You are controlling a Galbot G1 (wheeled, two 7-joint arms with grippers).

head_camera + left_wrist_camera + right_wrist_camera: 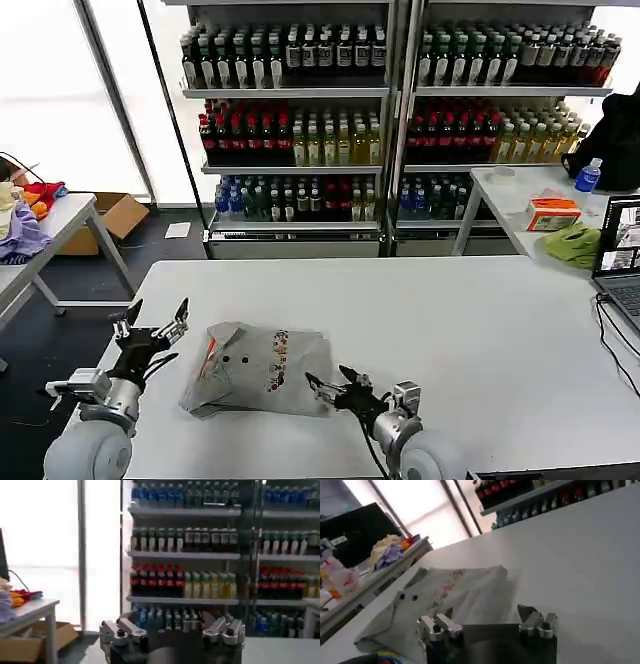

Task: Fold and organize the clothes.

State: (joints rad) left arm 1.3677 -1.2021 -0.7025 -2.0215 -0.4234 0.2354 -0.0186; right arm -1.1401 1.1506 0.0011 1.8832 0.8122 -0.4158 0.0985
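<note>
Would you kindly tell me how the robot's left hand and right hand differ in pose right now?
The left hand is raised off the white table, beside the folded grey shirt and clear of it; the right hand sits low at the shirt's near edge. The left points toward the shelves, the right toward the shirt. Both are open and empty.

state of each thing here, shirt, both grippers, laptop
shirt: folded into a bundle, lying on the white table, buttons and print facing up
left gripper: open, empty, raised beside the shirt
right gripper: open, empty, at the shirt's near edge
laptop: lid open, screen on
</note>
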